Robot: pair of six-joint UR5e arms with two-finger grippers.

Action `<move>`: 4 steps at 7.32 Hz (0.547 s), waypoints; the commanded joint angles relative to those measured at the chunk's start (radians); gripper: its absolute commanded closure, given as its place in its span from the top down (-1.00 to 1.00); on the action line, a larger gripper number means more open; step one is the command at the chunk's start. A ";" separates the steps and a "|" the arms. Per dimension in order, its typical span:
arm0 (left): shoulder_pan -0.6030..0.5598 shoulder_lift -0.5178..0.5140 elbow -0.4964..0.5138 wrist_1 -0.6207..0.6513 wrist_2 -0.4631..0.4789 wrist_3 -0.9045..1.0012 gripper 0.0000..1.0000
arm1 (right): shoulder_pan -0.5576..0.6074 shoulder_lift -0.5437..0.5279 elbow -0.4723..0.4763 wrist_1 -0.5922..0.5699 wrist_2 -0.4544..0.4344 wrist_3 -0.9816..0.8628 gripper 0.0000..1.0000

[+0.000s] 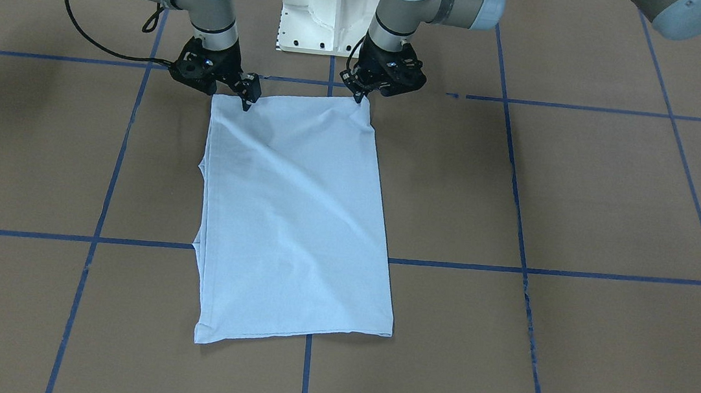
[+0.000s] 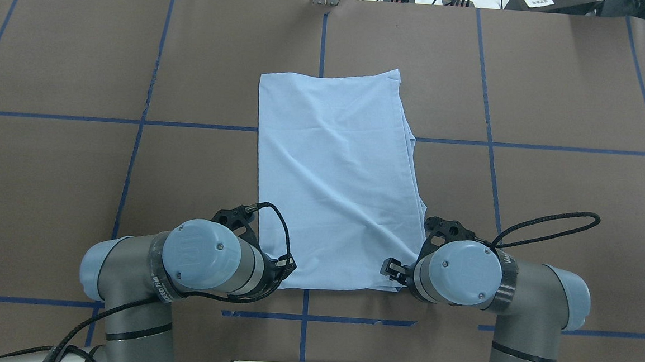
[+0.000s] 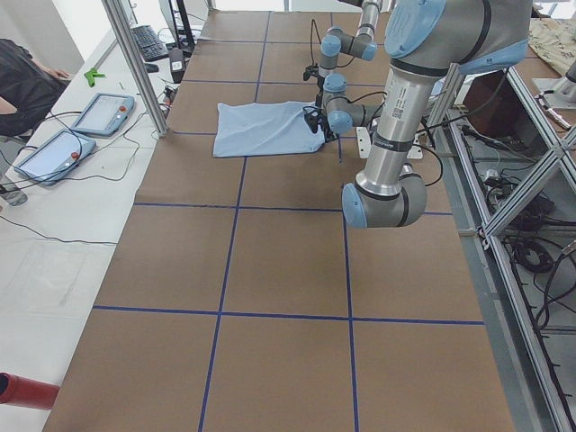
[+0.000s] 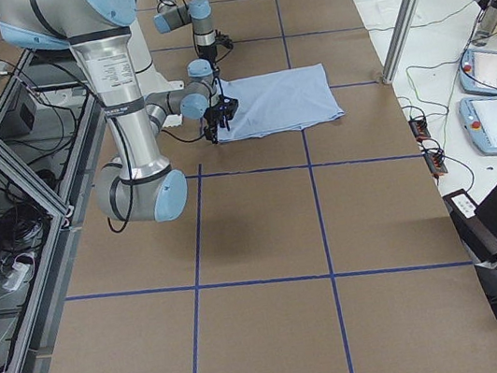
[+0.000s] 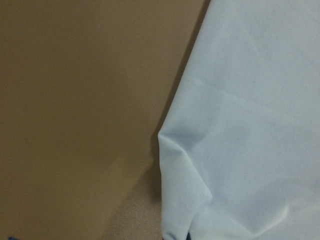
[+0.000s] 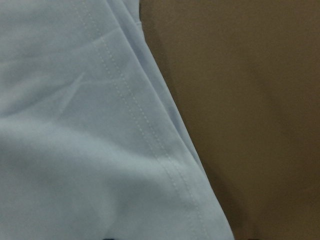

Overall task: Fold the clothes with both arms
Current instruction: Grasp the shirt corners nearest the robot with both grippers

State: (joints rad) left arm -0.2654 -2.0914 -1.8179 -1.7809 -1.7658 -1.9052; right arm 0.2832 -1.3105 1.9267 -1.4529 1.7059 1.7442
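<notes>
Brown paper covers the long table (image 1: pixel 584 201), and blue tape lines (image 1: pixel 577 272) divide it into large squares. About midway between the table's two ends lies the light blue T-shirt (image 1: pixel 296 217), folded into a long rectangle. Its length runs from the robot's edge toward the operators' edge, and it sits roughly midway between them. It lies flat apart from a few soft diagonal creases. Along its side toward the table's right end, layered edges peek out from under the top layer. No print, collar or label shows.

Both arms reach down to the two corners of the short edge nearest the robot, just in front of the white pedestal (image 1: pixel 325 5). The left gripper (image 1: pixel 359 96) has its fingertips drawn together to a point, pinching the corner on its side. The left wrist view shows the cloth puckered there. The right gripper (image 1: pixel 246 102) stands upright at the other corner, with a fingertip on the cloth's edge. Its jaws are wide apart. The right wrist view shows only a stitched hem (image 6: pixel 140 130) running diagonally beside bare paper. A black cable (image 2: pixel 549 225) loops out from the right wrist toward the table's right end.
</notes>
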 commanded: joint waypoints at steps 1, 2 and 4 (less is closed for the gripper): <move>0.000 0.001 0.000 0.000 0.000 0.000 -1.00 | 0.005 0.002 0.000 -0.001 0.001 -0.002 -0.71; 0.000 0.001 0.000 0.000 0.000 0.000 -1.00 | 0.005 0.004 0.001 -0.001 0.001 -0.002 -0.97; 0.000 -0.001 0.000 -0.002 0.000 0.000 -1.00 | 0.011 0.022 0.002 -0.001 0.003 -0.002 -1.00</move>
State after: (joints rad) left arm -0.2654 -2.0911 -1.8178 -1.7813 -1.7656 -1.9052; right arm 0.2904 -1.3015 1.9285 -1.4538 1.7082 1.7427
